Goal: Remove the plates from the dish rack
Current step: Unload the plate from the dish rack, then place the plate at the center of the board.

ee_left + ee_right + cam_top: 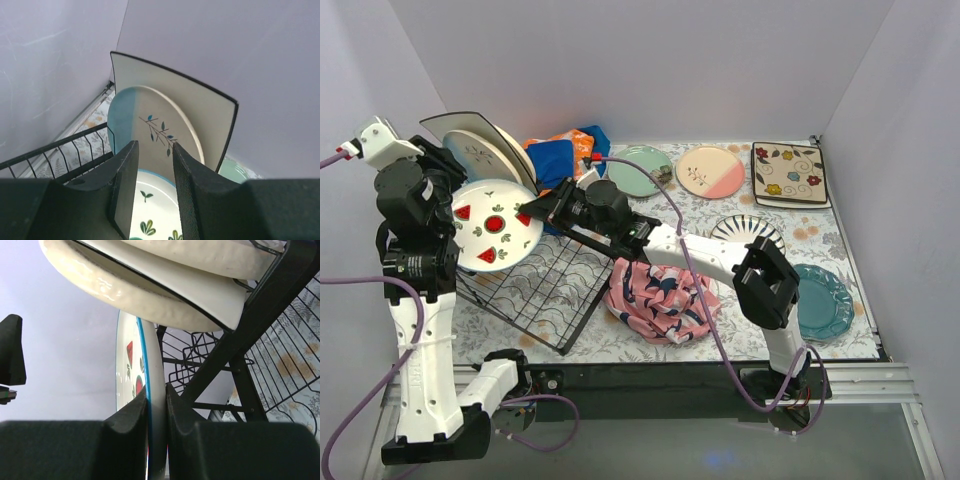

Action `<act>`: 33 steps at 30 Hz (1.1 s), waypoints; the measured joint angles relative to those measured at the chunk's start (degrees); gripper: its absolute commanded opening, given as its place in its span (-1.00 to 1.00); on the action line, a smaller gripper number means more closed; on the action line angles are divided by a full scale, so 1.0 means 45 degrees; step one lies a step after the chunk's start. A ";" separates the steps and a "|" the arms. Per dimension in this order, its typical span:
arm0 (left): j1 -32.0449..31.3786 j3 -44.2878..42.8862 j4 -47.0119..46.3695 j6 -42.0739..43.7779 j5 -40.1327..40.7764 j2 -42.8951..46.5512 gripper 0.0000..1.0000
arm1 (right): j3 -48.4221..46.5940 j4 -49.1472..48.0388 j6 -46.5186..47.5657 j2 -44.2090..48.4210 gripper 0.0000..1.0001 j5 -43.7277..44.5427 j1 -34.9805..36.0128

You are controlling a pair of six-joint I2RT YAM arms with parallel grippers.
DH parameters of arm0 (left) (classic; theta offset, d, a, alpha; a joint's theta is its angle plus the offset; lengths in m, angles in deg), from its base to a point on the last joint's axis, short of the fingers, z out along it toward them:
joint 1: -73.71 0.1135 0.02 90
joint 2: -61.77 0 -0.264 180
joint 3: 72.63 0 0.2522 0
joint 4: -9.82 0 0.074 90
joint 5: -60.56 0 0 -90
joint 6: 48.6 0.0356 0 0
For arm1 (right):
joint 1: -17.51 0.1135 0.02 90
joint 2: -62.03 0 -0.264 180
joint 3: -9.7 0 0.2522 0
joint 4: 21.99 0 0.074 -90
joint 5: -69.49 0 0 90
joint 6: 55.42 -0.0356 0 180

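The white plate with red marks (492, 238) is in the air over the left end of the black dish rack (545, 295). My right gripper (532, 212) is shut on its right rim; in the right wrist view the plate (150, 390) is edge-on between the pads of that gripper (156, 390). My left gripper (455, 195) is open just over the same plate (150, 210), its fingers (125, 175) not pressing on it. Behind it in the rack stand a cream-and-blue plate (150, 125) and a cream square plate (200, 100).
On the table lie a mint green plate (640, 170), a cream-and-pink plate (710, 171), a patterned square plate (789, 174), a striped plate (747, 230) and a teal plate (823, 300). A pink cloth (660, 295) lies right of the rack; blue-orange cloths (565, 152) lie behind it.
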 measured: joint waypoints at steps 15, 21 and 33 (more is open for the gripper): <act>0.0000 -0.0568 0.0219 0.0126 -0.0471 0.0282 -0.34 | 0.4663 -0.1297 -0.0748 0.3721 -0.97 -0.0840 -0.0976; 0.0000 -0.0457 0.0209 0.0282 -0.1049 0.0175 -0.01 | 0.7781 -0.1540 -0.0665 0.6232 -0.97 -0.0967 -0.1452; 0.0000 -0.0350 0.0083 0.0350 -0.6494 0.0058 0.40 | 1.3231 -0.1443 0.1005 1.1327 -0.97 -0.1530 -0.5348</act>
